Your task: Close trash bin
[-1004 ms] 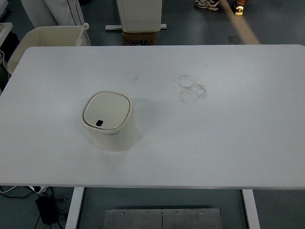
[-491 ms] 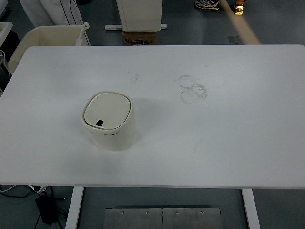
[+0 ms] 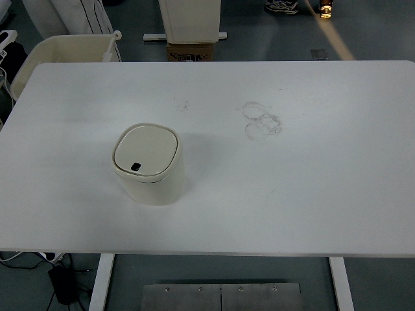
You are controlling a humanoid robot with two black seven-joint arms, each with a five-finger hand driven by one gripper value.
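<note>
A: Where is the trash bin (image 3: 148,164)?

B: Upright on the worktop (image 3: 311,181), left of centre; its lid (image 3: 145,150) already lies flat.

A: And the fingers?

B: No hand is in view, so I cannot tell; a light downward press on the lid would confirm it.

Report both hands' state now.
Left hand: not in view.
Right hand: not in view.
The trash bin stands untouched, lid down.

A white table (image 3: 311,194) with faint ring marks (image 3: 261,120) stood on grey floor (image 3: 369,32), a cream tub (image 3: 58,48) at eleven o'clock, a cardboard box (image 3: 190,51) at twelve.
</note>
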